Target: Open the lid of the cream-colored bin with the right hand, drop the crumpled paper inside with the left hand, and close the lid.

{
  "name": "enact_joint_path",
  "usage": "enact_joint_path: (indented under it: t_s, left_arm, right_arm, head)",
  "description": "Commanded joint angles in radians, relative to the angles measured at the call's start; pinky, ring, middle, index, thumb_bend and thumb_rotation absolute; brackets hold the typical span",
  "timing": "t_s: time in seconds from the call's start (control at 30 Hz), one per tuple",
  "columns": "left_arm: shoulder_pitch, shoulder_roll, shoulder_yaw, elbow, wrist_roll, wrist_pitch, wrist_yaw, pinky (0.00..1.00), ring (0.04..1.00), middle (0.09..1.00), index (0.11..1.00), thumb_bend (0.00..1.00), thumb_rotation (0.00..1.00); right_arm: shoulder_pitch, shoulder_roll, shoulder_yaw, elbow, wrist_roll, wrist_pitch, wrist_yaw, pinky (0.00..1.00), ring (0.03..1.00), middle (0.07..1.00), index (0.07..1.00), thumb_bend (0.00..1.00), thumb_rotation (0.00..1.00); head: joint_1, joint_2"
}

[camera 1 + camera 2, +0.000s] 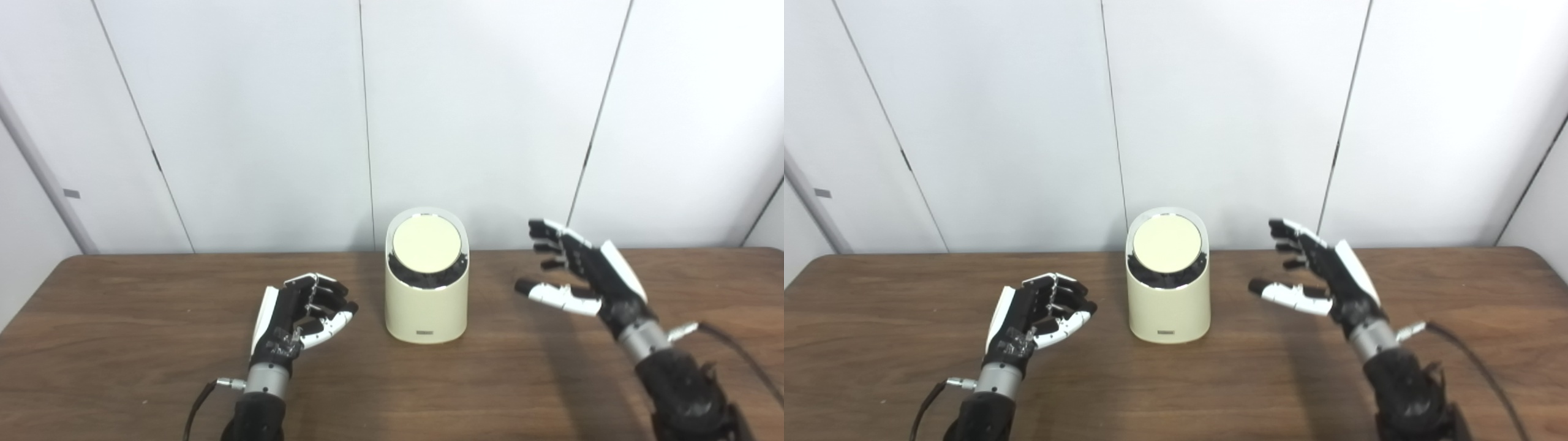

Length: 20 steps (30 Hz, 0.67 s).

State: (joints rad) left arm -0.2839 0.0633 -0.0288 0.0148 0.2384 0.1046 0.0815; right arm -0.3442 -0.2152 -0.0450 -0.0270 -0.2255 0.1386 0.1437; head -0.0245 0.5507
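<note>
The cream bin (426,294) stands upright in the middle of the table (122,343), near its far edge, its round lid (426,244) tilted toward the robot and seated in the top. What is inside cannot be seen. The left hand (300,312) sits to the bin's left with fingers curled in; whether paper is inside them, I cannot tell. The right hand (582,269) hangs raised to the bin's right, fingers spread, touching nothing.
</note>
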Motion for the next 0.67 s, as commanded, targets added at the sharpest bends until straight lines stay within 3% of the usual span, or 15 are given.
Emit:
enact_joint_path:
  t_s: [0.0, 0.4, 0.43, 0.53, 0.57, 0.63]
  left_arm:
    - [-0.043, 0.008, 0.005, -0.02, -0.005, -0.046, 0.006, 0.45, 0.552, 0.496, 0.499, 0.52, 0.0]
    - [-0.047, 0.011, 0.008, -0.009, -0.01, -0.075, 0.007, 0.5, 0.578, 0.496, 0.503, 0.52, 0.0]
    - [-0.048, 0.015, 0.008, -0.004, -0.016, -0.087, 0.003, 0.52, 0.596, 0.591, 0.5, 0.51, 0.03]
    - [-0.048, 0.026, 0.007, 0.013, -0.039, -0.133, -0.017, 0.54, 0.628, 0.681, 0.498, 0.51, 0.05]
    - [-0.047, 0.03, 0.008, 0.02, -0.049, -0.151, -0.023, 0.55, 0.637, 0.699, 0.617, 0.58, 0.03]
    - [-0.047, 0.034, 0.009, 0.03, -0.065, -0.173, -0.031, 0.56, 0.654, 0.722, 0.738, 0.65, 0.01]
  right_arm:
    - [-0.032, 0.007, -0.023, -0.02, 0.025, -0.019, -0.044, 0.73, 0.813, 0.85, 0.855, 0.62, 0.37]
    - [-0.019, 0.043, -0.005, 0.02, 0.058, -0.037, -0.067, 0.7, 0.8, 0.838, 0.84, 0.63, 0.37]
    - [-0.017, 0.045, -0.004, 0.021, 0.057, -0.037, -0.069, 0.7, 0.802, 0.839, 0.844, 0.64, 0.38]
    - [-0.013, 0.049, -0.001, 0.027, 0.059, -0.045, -0.074, 0.69, 0.799, 0.833, 0.844, 0.63, 0.37]
    - [-0.011, 0.049, 0.0, 0.027, 0.057, -0.046, -0.075, 0.69, 0.796, 0.832, 0.844, 0.63, 0.36]
    - [-0.008, 0.049, 0.002, 0.028, 0.057, -0.046, -0.076, 0.69, 0.794, 0.834, 0.846, 0.62, 0.35]
  head:
    - [-0.005, 0.002]
    - [-0.01, 0.008]
    - [-0.011, 0.009]
    - [-0.011, 0.011]
    - [-0.011, 0.012]
    - [-0.011, 0.013]
